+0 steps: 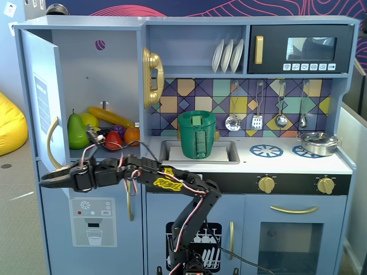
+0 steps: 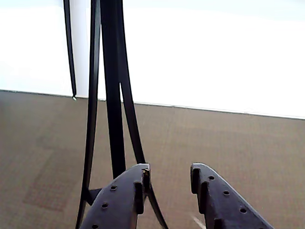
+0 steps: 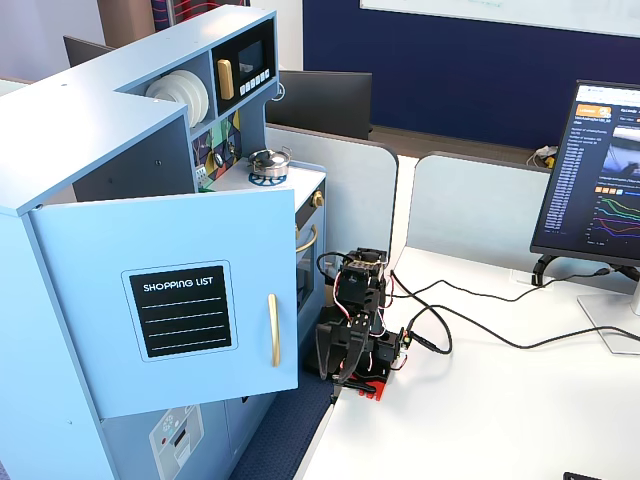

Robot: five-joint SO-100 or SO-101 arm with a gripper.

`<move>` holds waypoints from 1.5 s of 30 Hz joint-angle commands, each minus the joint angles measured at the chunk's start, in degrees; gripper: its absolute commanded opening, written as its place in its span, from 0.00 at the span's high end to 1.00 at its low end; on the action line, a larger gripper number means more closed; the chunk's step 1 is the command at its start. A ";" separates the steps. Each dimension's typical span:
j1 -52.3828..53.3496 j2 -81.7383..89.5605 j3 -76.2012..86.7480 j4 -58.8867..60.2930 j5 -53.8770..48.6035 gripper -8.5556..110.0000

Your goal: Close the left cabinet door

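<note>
The left cabinet door (image 3: 180, 300) stands wide open. It is light blue, with a black "SHOPPING LIST" panel and a gold handle (image 3: 273, 330). In a fixed view from the front it shows nearly edge-on (image 1: 37, 97), its handle (image 1: 51, 140) curving out. My gripper (image 1: 45, 181) points left at about the height of the door's lower edge. In the wrist view the gripper (image 2: 169, 174) is open and empty over the carpet. The legs of a black stand (image 2: 114, 95) rise as dark strips behind the left fingertip (image 2: 128, 191). I cannot tell whether the gripper and the door touch.
Toy fruit (image 1: 77, 129) lies on the shelf inside the open cabinet. Below it is the water-dispenser door (image 1: 94, 220). A gold phone (image 1: 152, 77), a green pot (image 1: 196, 134) in the sink and the dishwasher door (image 1: 192, 246) are to the right. Cables (image 3: 470, 320) and a monitor (image 3: 590, 170) are on the desk.
</note>
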 commanded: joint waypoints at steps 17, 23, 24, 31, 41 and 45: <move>14.77 1.05 -5.89 0.44 -0.70 0.93; 20.74 4.48 -3.60 3.16 -0.70 0.93; 21.80 5.01 -3.25 3.43 -0.70 0.93; 29.53 7.65 -1.32 4.75 -0.53 0.93; 44.74 8.17 -0.97 5.19 -1.32 0.93; 49.75 7.56 -0.97 4.83 -2.29 0.93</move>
